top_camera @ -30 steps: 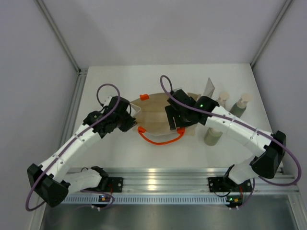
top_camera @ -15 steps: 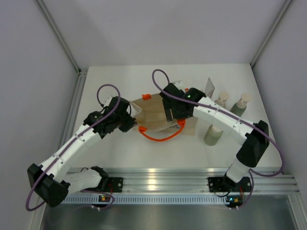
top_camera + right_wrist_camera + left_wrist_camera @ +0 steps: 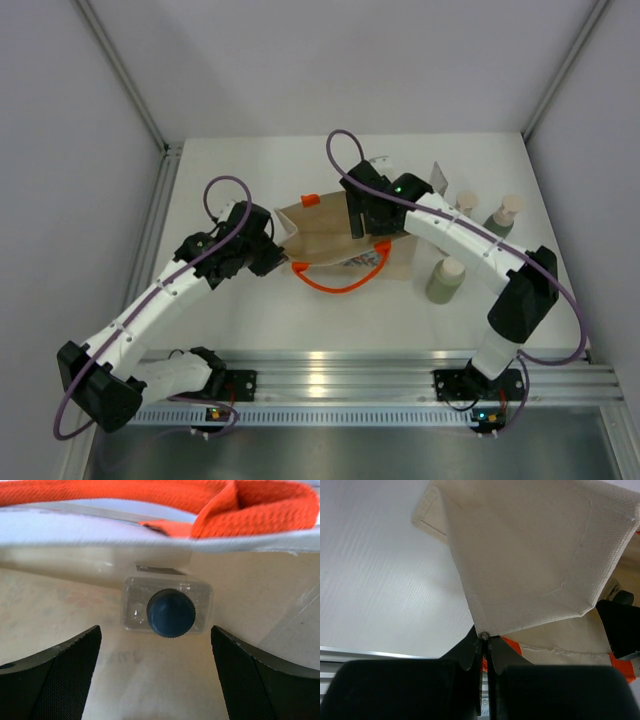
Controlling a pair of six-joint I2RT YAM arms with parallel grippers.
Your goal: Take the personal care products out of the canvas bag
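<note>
The canvas bag [image 3: 320, 240] stands upright mid-table, its orange handle [image 3: 335, 281] toward me. My left gripper [image 3: 272, 248] is shut on the bag's left corner, seen up close in the left wrist view [image 3: 484, 636]. My right gripper [image 3: 364, 226] is open inside the bag's mouth. In the right wrist view its jaws [image 3: 155, 629] stand wide apart, just short of the clear square jar with a dark lid [image 3: 170, 612] lying in the bag. The tan bottle [image 3: 465, 205], grey-green bottle [image 3: 505, 214], sage bottle [image 3: 445, 279] and silvery tube [image 3: 437, 180] stand outside at the right.
The bag's orange handle [image 3: 150, 495] and its canvas rim [image 3: 150, 542] hang just above the jar in the right wrist view. The bottles stand close under the right forearm. An aluminium rail [image 3: 330, 370] runs along the near table edge.
My right gripper has moved away from me and into the bag's mouth. The bag has shifted and its mouth has spread. The left gripper keeps its hold on the corner.
</note>
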